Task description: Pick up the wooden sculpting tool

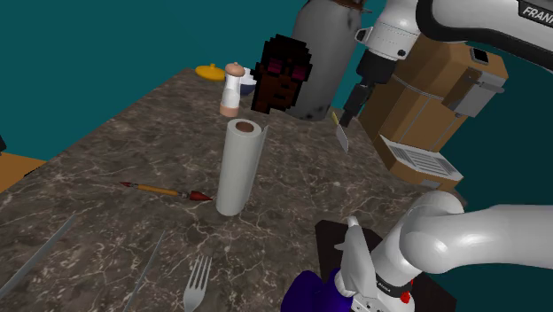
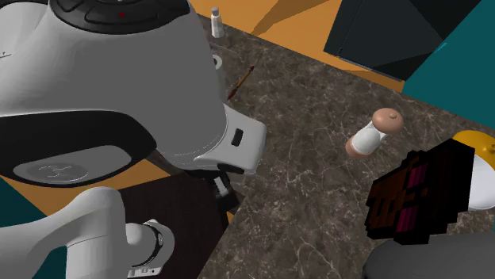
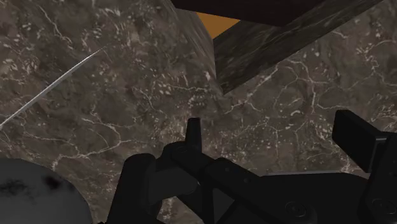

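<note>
Looking over the marble tabletop (image 1: pixel 115 146), I count one sculpting stick (image 1: pixel 164 190). It is thin, with an orange-brown handle and a dark red tip. It lies flat on the stone with the red tip just beside the foot of the one white paper roll (image 1: pixel 239 166), on the shoulder view's left of it. I cannot tell whether tip and roll touch. From the second exterior view the same stick (image 2: pixel 240 82) shows as a short slanted line on the marble.

The black tool (image 1: pixel 347 115) hangs above the far part of the tabletop, near the one coffee machine (image 1: pixel 434 84) and well apart from the stick. Seen from the wrist, the tool (image 3: pixel 273 130) has its two fingers (image 3: pixel 194 135) spread, with bare marble between them and nothing pinched.

Nearer to the front edge lie one fork (image 1: pixel 197 282) and two thin grey rods (image 1: pixel 40 253). Behind the roll stand one small bottle (image 1: pixel 232 89) with a pinkish cap and one blocky dark head (image 1: pixel 282 75).
</note>
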`<action>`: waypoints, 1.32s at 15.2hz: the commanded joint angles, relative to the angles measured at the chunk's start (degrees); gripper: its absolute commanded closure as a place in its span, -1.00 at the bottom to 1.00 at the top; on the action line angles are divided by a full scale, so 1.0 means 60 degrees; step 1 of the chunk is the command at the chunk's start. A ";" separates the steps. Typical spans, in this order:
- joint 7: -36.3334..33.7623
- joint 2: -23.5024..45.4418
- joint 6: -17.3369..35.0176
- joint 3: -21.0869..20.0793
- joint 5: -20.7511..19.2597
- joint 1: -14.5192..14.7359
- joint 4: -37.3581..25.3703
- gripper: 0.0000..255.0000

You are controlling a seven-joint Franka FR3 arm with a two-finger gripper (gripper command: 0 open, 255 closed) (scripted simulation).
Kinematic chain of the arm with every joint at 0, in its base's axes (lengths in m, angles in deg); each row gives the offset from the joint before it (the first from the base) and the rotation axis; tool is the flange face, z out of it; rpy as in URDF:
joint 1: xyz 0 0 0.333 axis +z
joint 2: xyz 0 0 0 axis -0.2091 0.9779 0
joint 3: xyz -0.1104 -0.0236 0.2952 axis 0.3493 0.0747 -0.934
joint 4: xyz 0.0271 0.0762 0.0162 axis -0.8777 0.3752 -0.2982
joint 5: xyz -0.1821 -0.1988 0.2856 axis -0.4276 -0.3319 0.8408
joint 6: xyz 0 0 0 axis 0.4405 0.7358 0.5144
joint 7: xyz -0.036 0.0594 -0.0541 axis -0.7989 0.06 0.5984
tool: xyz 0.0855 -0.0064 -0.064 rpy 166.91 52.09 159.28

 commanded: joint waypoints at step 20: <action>-0.0696 0.4504 0.3421 -0.2501 0.0927 0.1364 -0.1303 -1.00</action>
